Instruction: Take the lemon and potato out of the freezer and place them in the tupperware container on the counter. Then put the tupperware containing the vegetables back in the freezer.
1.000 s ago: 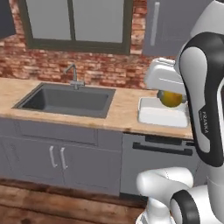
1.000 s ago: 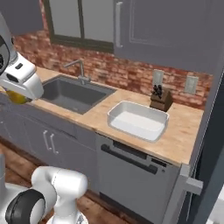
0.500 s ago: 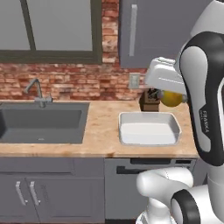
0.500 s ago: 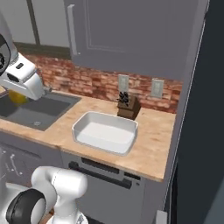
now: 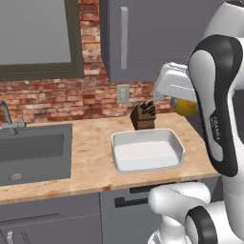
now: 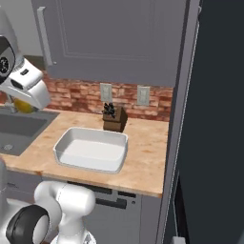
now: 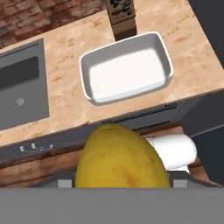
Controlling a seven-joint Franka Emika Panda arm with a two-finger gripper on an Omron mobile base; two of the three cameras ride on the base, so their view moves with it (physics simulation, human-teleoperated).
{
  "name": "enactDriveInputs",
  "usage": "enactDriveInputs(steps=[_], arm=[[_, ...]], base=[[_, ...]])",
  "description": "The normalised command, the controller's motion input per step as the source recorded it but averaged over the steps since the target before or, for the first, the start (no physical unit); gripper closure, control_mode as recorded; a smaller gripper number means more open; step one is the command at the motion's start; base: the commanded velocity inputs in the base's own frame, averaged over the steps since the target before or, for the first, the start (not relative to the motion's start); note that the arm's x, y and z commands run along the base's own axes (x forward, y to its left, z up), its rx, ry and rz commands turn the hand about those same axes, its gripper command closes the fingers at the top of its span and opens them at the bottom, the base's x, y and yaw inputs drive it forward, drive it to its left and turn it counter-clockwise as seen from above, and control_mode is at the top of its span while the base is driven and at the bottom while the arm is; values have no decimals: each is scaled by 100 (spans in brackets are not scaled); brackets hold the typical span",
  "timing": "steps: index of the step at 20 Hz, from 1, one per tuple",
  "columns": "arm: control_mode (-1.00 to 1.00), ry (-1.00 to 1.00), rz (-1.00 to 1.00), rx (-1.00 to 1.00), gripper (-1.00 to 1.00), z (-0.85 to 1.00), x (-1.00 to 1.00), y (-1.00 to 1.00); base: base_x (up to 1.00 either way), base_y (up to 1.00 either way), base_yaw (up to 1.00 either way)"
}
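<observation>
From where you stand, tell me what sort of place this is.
A home kitchen, rendered: a sink set into a wood-grain counter, a knife block against the brick wall, grey cabinets above.

A wooden knife block [image 5: 144,116] stood against the red brick wall [image 5: 57,102] below two wall outlets [image 6: 106,91], with a dark sink basin [image 5: 33,152] and its faucet [image 5: 8,119] off to one side.
</observation>
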Motion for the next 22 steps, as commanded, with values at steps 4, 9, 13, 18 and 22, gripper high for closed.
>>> enactDriveInputs(steps=[4,9,13,18,22], arm=[[-100,4,-22,0,100,-59,86,0],[-100,1,-2,0,100,-82,98,0],[-100,6,0,0,100,-99,100,0],[-100,8,1,0,100,-100,95,0],[-100,3,2,0,100,-89,84,0]], base=[[0,0,0],[0,0,0],[0,0,0],[0,0,0],[0,0,0]])
